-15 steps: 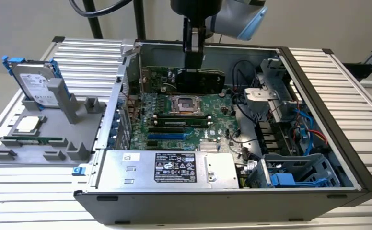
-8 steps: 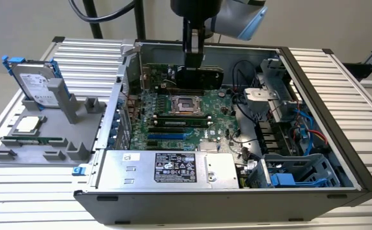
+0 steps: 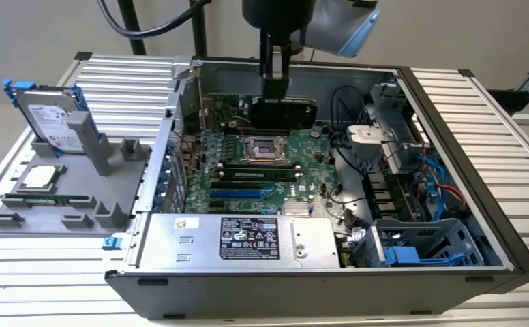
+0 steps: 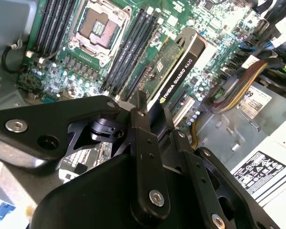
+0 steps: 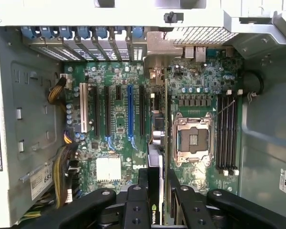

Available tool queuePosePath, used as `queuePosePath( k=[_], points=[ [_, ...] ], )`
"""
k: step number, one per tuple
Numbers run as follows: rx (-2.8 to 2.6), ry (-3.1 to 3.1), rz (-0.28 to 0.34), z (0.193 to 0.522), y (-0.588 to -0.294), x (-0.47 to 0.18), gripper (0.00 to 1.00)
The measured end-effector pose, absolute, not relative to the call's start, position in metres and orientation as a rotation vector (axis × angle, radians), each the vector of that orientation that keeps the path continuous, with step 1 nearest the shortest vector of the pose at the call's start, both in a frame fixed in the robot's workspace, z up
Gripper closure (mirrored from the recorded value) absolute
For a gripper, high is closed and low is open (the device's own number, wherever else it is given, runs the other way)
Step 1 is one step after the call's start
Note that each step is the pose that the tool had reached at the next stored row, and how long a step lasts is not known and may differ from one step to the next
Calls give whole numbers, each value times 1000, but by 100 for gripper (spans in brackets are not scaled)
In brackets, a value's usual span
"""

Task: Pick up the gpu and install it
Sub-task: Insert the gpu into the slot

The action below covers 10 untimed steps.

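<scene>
My gripper [image 3: 275, 87] hangs inside the open computer case, shut on the gpu [image 3: 283, 113], a black-shrouded card held edge-down above the motherboard [image 3: 246, 187]. In the second wrist view the gpu [image 4: 183, 64] shows its black shroud and green board, pinched between my fingers [image 4: 142, 112]. In the first wrist view the gpu [image 5: 156, 157] appears edge-on, lined up between the empty CPU socket [image 5: 193, 138] and the expansion slots, near the black slot [image 5: 141, 110] beside the blue one [image 5: 130, 112]. Whether its edge touches a slot is hidden.
A grey fixture [image 3: 28, 225] at the exterior view's left holds a silver hard drive [image 3: 51, 119], a processor chip [image 3: 40, 177] and a memory stick [image 3: 46, 201]. The power supply [image 3: 237, 238], cable bundles [image 4: 233, 88] and a drive cage [image 3: 419, 242] crowd the case.
</scene>
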<state>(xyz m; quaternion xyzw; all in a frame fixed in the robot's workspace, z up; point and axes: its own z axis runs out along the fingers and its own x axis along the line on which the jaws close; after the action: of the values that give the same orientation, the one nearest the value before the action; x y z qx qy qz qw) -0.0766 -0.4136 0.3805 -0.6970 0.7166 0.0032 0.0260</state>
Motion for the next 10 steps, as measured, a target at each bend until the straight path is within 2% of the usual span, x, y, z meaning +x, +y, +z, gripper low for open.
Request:
queuePosePath(
  k=[10],
  points=[
    [-2158,2210,10,379,-414,-77,100]
  ],
)
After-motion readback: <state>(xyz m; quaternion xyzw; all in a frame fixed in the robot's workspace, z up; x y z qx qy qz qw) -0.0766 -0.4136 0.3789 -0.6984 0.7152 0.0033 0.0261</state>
